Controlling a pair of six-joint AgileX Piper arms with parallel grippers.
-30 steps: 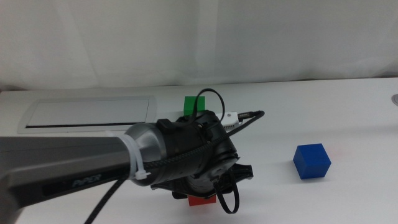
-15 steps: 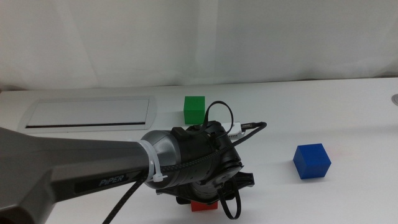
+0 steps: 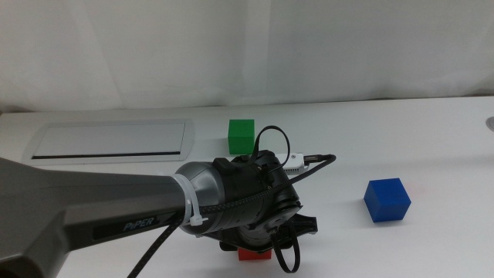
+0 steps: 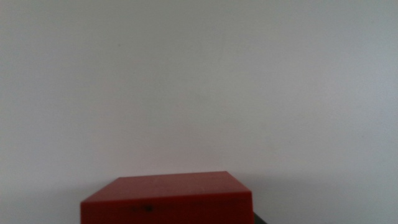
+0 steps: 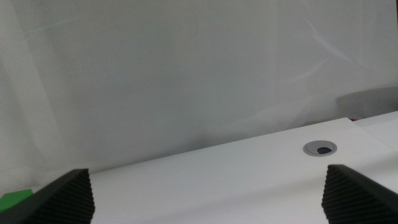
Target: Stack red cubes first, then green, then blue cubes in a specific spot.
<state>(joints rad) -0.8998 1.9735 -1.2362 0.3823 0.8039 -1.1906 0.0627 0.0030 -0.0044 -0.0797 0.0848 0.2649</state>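
Low over the near edge of the white desk (image 3: 432,131), the left arm reaches in from the left side of the middle view, its dark cable-wrapped wrist filling the lower centre. The left pincer (image 3: 255,249) sits beneath that wrist, right at the red cube (image 3: 255,254), of which only a thin red strip shows at the bottom edge under the black housing. In the left wrist view the red cube (image 4: 166,199) fills the lower middle, very close to the lens, top face and front face both visible, with plain white surface behind it; the jaws themselves are out of sight there apart from a dark sliver beside the cube, so whether the left pincer is apart or clamped on the cube cannot be told. The green cube (image 3: 241,135) rests on the desk farther back, just beyond the wrist and near the right end of the long grey-rimmed panel (image 3: 108,141), apart from both. The blue cube (image 3: 387,200) rests alone toward the right, well apart from the red and green ones. The right pincer (image 5: 208,199) is outside the middle view; its own view shows the two dark jaws spread wide at the lower corners, nothing between them, a sliver of green cube (image 5: 13,199) beside one jaw, and a round grey grommet (image 5: 320,148) set in the desk.
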